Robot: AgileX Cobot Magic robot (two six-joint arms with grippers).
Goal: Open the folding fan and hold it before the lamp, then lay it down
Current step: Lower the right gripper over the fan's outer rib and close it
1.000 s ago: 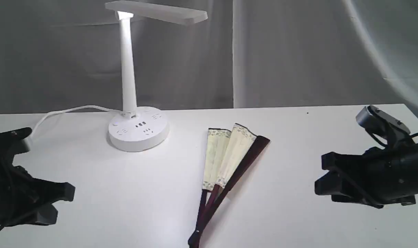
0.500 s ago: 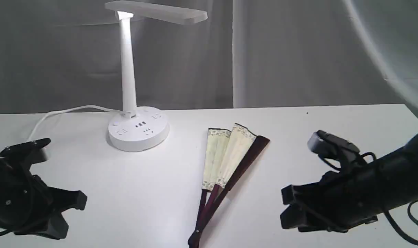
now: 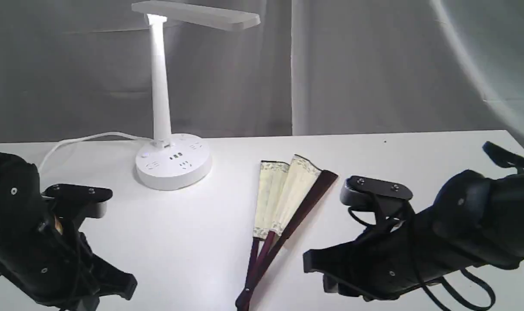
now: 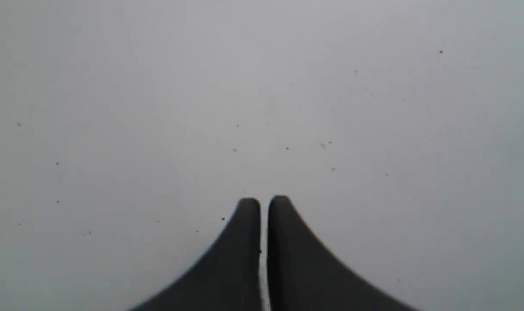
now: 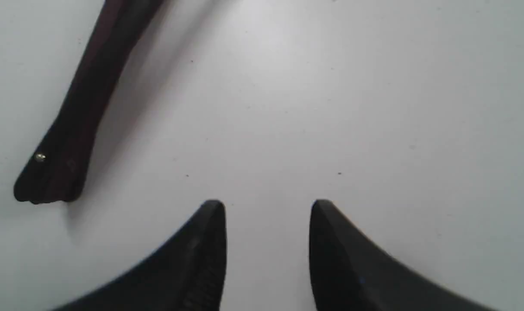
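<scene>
Exterior view shows the folding fan (image 3: 283, 194) lying barely spread on the desk (image 3: 417, 164), long axis running away from the camera, its pivot end nearest the right gripper (image 3: 316, 274), whose jaws are apart and empty, while the left gripper (image 3: 126, 286), jaws together, sits farther off.

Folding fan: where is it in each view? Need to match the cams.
Exterior: folding fan lies partly spread on the table, mid-frame, right of the lamp.
Left wrist: not in it; only table and the shut left fingers.
Right wrist: only its dark pivot end, apart from the open right fingers.
Shared landmark: that pivot end, at the exterior view's bottom edge.
</scene>
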